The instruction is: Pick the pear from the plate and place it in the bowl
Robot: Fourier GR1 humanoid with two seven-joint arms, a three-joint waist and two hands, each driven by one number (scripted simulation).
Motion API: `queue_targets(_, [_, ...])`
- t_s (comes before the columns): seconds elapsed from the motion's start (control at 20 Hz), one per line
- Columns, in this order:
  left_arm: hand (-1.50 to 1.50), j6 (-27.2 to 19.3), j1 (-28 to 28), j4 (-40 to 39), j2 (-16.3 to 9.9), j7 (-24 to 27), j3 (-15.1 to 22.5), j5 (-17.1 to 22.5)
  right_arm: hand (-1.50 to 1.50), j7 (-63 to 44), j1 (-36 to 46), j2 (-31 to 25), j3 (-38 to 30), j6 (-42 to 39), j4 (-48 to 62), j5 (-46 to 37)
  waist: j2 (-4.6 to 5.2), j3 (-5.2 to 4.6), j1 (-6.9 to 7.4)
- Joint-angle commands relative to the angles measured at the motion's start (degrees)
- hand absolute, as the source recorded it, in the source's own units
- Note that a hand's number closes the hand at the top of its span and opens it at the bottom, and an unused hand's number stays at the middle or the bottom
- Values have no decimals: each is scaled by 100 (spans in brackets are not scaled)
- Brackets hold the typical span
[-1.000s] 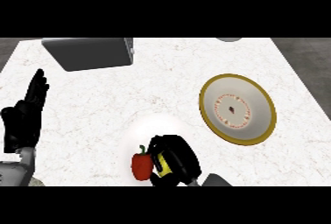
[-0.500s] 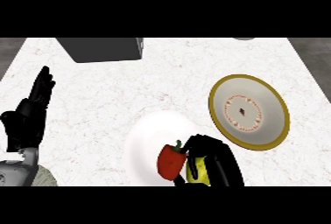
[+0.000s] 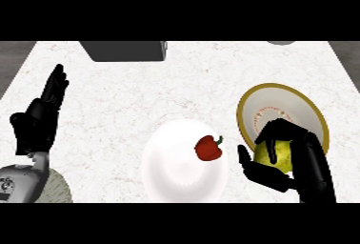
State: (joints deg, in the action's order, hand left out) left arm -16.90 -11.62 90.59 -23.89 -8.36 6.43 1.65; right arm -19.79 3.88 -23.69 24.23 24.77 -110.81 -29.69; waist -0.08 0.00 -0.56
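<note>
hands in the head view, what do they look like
Both hands are glossy black, with slim segmented fingers and a thumb: left hand, right hand. Below the left hand a grey rounded forearm shows, with a small dark fitting on its side.

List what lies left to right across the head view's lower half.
Left hand → white plate → red pepper → pear, held by the right hand.

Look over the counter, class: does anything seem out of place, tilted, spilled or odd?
Nothing is spilled or damaged. One oddity: a red pepper lies on the white plate, though the task concerns a pear. The pear is in the right hand, at the lower rim of the gold-rimmed bowl. The left hand rests open at the left edge.
</note>
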Motion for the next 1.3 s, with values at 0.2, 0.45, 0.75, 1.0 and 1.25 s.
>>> queue_targets(0.2, [0, 32, 14, -333, 304, 361, 42, -159, 150, 881, 587, -378, -999, 167, 1805, -379, 35, -1, 91])
queue_targets(0.45, [0, 96, -53, -61, 220, 26, -1, -269, 150, 1711, 1463, -198, -1447, 537, 3670, -526, 45, 5, 180])
queue_targets(0.75, [0, 349, -507, -96, 177, -264, -203, -141, 150, 3074, 2119, 133, -2177, 393, 5726, 520, 62, 15, 178])
queue_targets(1.0, [0, 262, -168, -151, 329, 89, -150, -322, -150, 3687, 2753, 259, -2535, -572, 6774, 1136, 59, 12, 195])
queue_targets(1.25, [0, 250, -374, 72, 378, -324, -140, -382, -150, 4783, 3212, 543, -2937, -861, 7634, 1529, 57, 15, 191])
